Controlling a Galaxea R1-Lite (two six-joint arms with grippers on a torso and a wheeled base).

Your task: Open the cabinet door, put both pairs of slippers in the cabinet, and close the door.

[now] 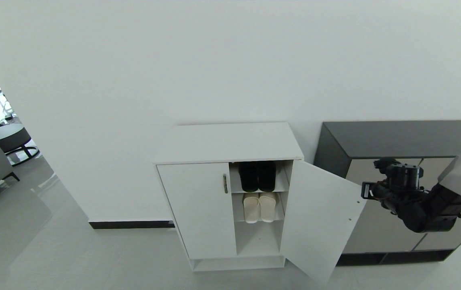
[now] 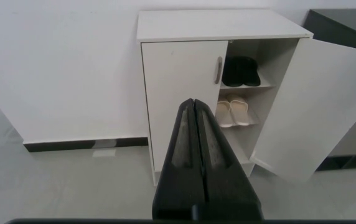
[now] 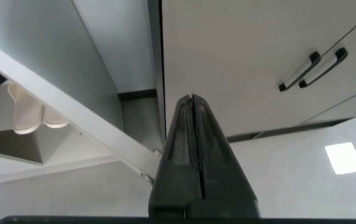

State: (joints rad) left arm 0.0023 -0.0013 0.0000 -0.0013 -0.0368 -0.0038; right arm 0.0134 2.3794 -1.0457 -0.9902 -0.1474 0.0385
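Since the black slippers [image 1: 258, 176] and, one shelf below, the cream slippers [image 1: 259, 206] already sit inside the white cabinet [image 1: 230, 143], only shutting the open door [image 1: 319, 217] remains. Its free edge, long axis 1-to-7, lies just at 9 o'clock of the right gripper [image 3: 192, 109], tips pressed together w/ nothing held. The left gripper [image 2: 193, 106], likewise pressed together, hangs well apart, so the R arm looks nearer.

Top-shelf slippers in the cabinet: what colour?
Black. The top-shelf slippers sit above the cream pair; the head view shows them best.
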